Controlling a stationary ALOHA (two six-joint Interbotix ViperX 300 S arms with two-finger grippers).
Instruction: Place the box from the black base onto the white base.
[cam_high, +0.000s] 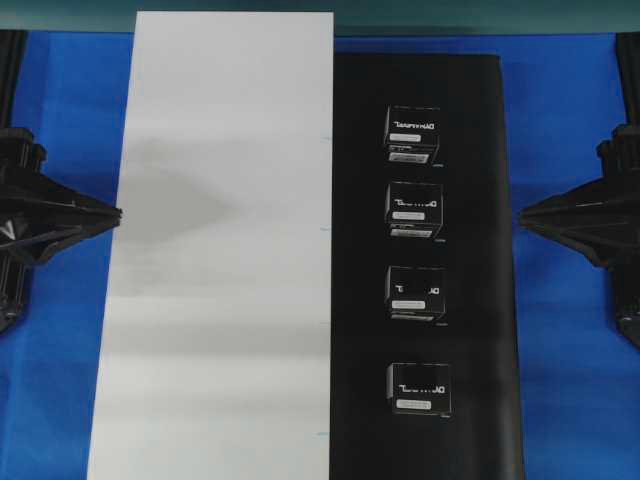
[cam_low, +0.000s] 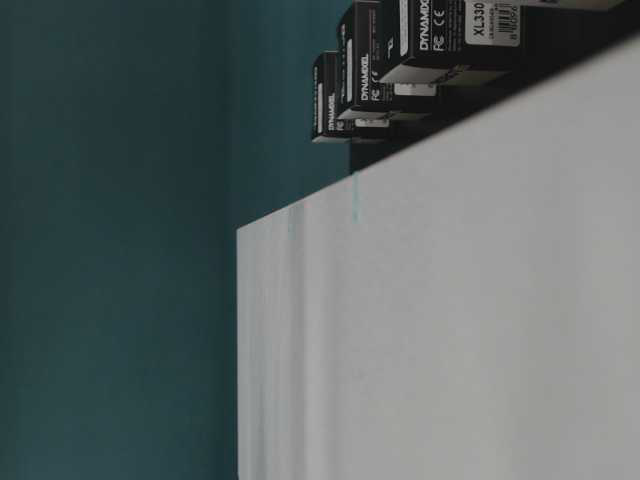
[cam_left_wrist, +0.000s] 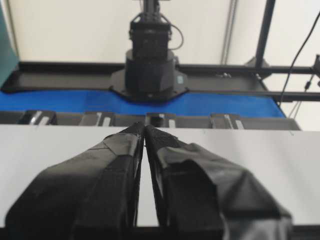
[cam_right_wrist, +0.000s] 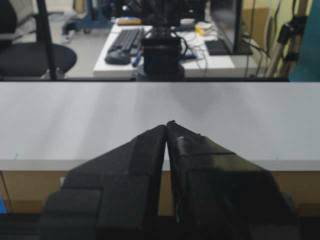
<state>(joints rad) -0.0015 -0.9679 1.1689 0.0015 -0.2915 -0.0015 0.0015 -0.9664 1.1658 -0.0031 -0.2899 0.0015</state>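
1. Four small black cuboid boxes with white lettering (cam_high: 413, 134) sit in a column on the long matte black sheet (cam_high: 470, 300), beside the long plain white board (cam_high: 220, 250).
2. Left gripper (cam_left_wrist: 144, 128): jaws pressed together, empty.
3. Right gripper (cam_right_wrist: 167, 124): likewise closed, empty, well apart from the boxes.

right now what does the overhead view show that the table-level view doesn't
Only the overhead view shows all four boxes in a row on the black base, the blue cloth, and both arms parked at the sides, off the bases. Only the table-level view shows the box sides close enough to read the DYNAMIXEL and XL330 lettering. Both share the white base with nothing on it and the boxes beyond its edge.
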